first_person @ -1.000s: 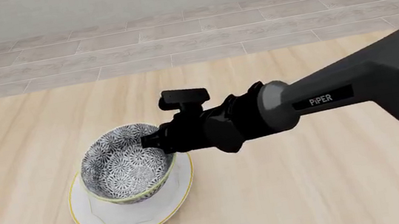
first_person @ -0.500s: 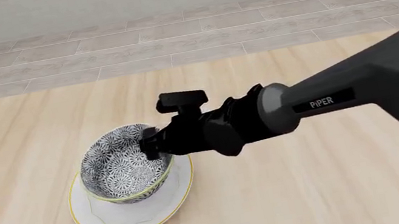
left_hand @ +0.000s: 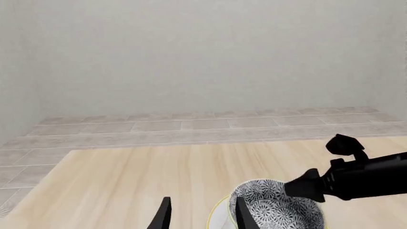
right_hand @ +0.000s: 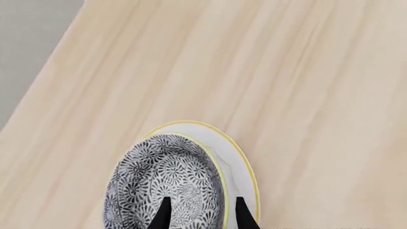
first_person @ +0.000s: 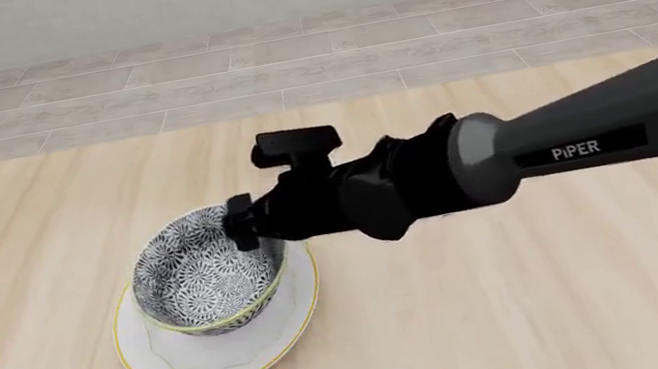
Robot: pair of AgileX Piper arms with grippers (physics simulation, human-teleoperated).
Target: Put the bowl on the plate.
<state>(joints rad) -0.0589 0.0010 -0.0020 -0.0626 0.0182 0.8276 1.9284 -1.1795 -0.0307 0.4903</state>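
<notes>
Bowl (first_person: 206, 272) on plate (first_person: 218, 361)

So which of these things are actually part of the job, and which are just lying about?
Part of the job:
bowl, sitting on the plate
plate
right hand, at the bowl's rim

Just lying about:
nothing apart from the wooden table; the left hand waits aside

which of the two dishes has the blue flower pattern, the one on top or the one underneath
The one on top: the bowl, deep and covered in dark blue-grey and white florals. The plate beneath it is plain white with a thin yellow rim.
</notes>
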